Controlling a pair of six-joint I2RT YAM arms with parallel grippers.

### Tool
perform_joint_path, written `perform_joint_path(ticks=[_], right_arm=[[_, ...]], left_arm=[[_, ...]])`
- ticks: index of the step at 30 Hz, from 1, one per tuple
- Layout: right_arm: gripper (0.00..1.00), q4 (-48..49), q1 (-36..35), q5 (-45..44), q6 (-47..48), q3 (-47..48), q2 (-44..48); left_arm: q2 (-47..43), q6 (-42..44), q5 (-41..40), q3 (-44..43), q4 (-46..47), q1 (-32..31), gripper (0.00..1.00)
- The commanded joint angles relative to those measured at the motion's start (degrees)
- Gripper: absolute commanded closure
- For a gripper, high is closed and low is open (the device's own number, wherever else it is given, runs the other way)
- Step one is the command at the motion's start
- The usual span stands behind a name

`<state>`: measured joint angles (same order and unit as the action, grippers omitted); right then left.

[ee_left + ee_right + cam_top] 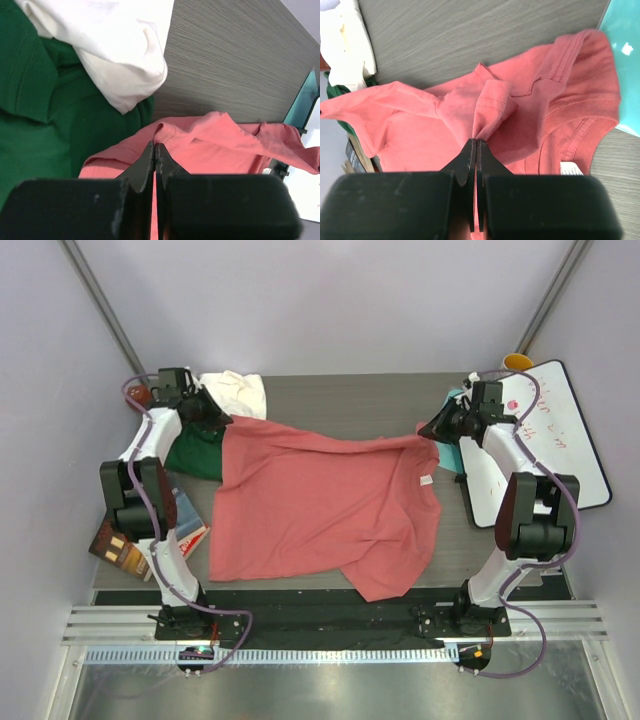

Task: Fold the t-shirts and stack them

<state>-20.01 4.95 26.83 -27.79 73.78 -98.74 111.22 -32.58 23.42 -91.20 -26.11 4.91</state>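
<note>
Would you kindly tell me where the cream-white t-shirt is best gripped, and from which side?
The cream-white t-shirt is probably best pinched at its rounded right edge, coming down from the bare table side. That fold lies thick and clear of other cloth, whereas its left part rests on the green shirt, so a grip there might catch both.

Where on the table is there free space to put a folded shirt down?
The widest bare strip is the far table, between the cream shirt and the right gripper, beyond the pink shirt. A narrower patch lies between the pink shirt and the whiteboard. The left side is crowded with the green shirt and books.
</note>
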Motion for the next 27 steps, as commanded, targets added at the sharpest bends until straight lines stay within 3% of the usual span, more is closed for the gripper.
perform_joint_path(ticks=[1,16,27], right_arm=[[0.99,0.23,-0.12,-1.34,1.25,4.18,4.52],[0.99,0.32,0.50,-2.40,0.28,11.73,2.94],[0.99,-0.03,0.94,-1.78,-0.68,20.08,-2.86]], left_arm=[[-7.15,0.15,-3.46,2.33,3.52,0.37,1.00],[-14.63,-0.82,-6.54,6.30,4.05,0.37,1.00],[-6.81,-3.02,-6.72,-6.44,1.33,2.12,1.00]])
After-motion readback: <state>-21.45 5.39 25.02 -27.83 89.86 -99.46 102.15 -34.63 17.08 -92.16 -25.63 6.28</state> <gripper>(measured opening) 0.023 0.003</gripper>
